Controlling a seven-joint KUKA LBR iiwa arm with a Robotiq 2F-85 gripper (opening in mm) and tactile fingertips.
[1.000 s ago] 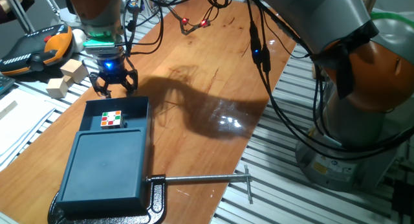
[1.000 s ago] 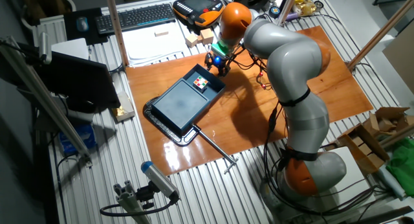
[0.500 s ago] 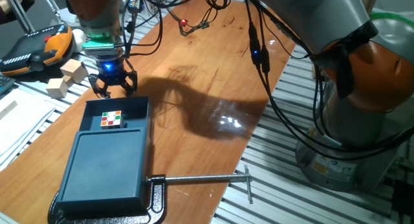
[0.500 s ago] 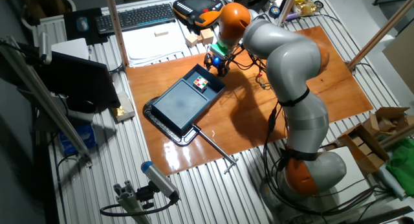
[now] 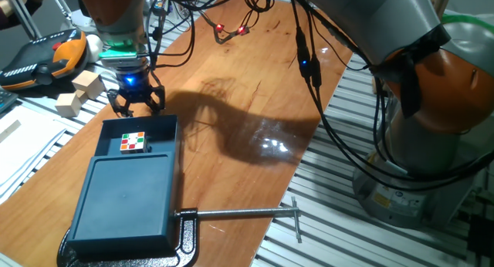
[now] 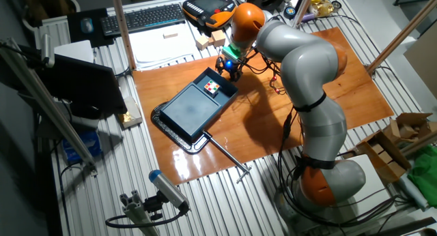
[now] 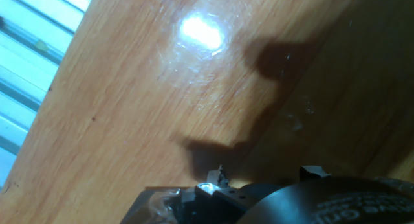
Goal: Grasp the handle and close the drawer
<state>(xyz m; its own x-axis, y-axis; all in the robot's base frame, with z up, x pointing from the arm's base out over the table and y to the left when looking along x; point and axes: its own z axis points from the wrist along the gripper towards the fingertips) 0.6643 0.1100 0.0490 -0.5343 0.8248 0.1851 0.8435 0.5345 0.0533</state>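
One fixed view: gripper (image 5: 136,102) sits low over the board, fingers spread apart with nothing between them. The drawer (image 5: 139,137) is pulled out of its box (image 5: 123,201), directly ahead of and below the fingertips; its narrow front wall is just beside them. The handle (image 5: 137,116) should be on that wall, but I can't make it out as a separate piece here, and I can't tell whether the tips touch it or hang just short. A colour cube (image 5: 133,142) lies inside the drawer, past the front wall from the fingers. Clamp (image 5: 231,215) pins the box's far end, well away from the fingers.

The other fixed view: same layout. The gripper (image 6: 230,67) is at the drawer's (image 6: 217,86) outer end, box (image 6: 191,112) beyond it. Too small to read finger gap or contact.

Hand view: only bare wooden board (image 7: 162,75), slatted metal table at the left, shadow and the gripper's own body at the bottom edge. No drawer or handle in frame, so no help with alignment.

Judgement: the step is approach/pre-grasp, with the drawer not yet closed. Next move needs the fingers straddling the handle, then closing on it, then a straight push along the drawer's travel toward the box. Watch for skew that could jam the slide.
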